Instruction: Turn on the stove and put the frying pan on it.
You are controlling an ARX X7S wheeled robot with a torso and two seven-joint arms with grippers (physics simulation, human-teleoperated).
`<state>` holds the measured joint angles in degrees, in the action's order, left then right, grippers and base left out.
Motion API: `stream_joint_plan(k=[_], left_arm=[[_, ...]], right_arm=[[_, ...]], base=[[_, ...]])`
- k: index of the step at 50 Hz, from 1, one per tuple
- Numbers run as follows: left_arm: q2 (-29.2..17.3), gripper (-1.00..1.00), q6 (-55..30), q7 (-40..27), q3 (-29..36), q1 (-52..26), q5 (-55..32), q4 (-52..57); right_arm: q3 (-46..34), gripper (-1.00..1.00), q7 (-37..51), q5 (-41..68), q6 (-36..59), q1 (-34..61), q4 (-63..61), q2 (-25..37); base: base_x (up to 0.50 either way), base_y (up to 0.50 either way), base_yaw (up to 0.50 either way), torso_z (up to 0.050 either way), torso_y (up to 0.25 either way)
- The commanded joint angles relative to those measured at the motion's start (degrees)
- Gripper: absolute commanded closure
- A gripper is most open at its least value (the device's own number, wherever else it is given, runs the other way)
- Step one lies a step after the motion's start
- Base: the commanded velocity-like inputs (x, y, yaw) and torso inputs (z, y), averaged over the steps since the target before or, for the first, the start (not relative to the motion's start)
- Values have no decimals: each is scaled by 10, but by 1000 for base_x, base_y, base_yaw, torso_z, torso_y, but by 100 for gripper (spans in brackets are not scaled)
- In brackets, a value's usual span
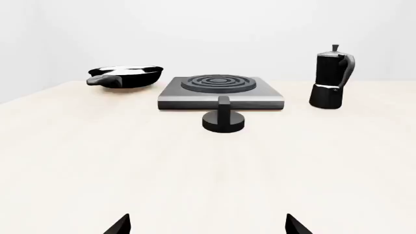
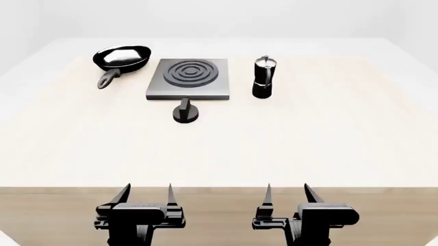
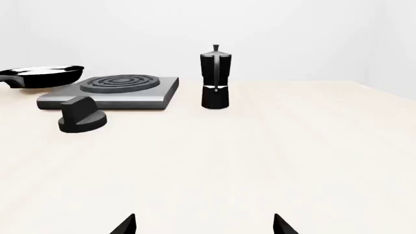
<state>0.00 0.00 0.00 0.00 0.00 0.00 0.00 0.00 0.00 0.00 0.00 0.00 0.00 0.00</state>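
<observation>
Left gripper (image 2: pixel 145 197): at the near edge of the bench, left of centre; fingers spread apart, grasping nothing. Only the two fingertips (image 1: pixel 120 225) show in the left wrist view.
Right gripper (image 2: pixel 287 197): at the near edge, right of centre; fingers likewise parted and empty.
Stove (image 2: pixel 188 78): flat dark grey square slab with a raised ring burner, lying flat toward the far edge of the bench (image 2: pixel 308 143), slightly left of centre. Well apart from both sets of fingers.
Knob (image 2: pixel 185 113): small round black dial with an upright grip bar, resting on the bench just before the stove's near side. It is the item nearest the left gripper's fingers, yet still well apart from them.
Frying pan (image 2: pixel 122 57): glossy black, shiny inside, upright on the bench just beside the stove's left side, toward the far left corner. Handle (image 2: pixel 108 79) points toward the near edge. Not on the burner. No finger touches it.
Moka pot (image 2: pixel 263 78): black and silver, standing upright just beside the stove's right side, roughly in line with the right gripper but far across the bench from it.
Markings: no brand, label or writing can be read on any item in any view.
</observation>
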Motion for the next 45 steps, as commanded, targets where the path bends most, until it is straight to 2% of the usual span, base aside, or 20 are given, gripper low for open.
stream_joint_plan(k=[1,11,45], left_arm=[[-9,-100,0,-10,10,0,-9,0],[-26,-100,2,-30,31,-1,-25,-2],[-52,-100,5,-66,62,-4,-44,-6]], right_arm=[[-10,-100,13,11,2,0,1,8],[-39,-100,33,14,-1,-3,-3,28],[-74,-100,64,24,-9,-6,-13,57]], base=[[0,0,0,0,0],[0,95,0,0,0],[16,497,0,0,0]])
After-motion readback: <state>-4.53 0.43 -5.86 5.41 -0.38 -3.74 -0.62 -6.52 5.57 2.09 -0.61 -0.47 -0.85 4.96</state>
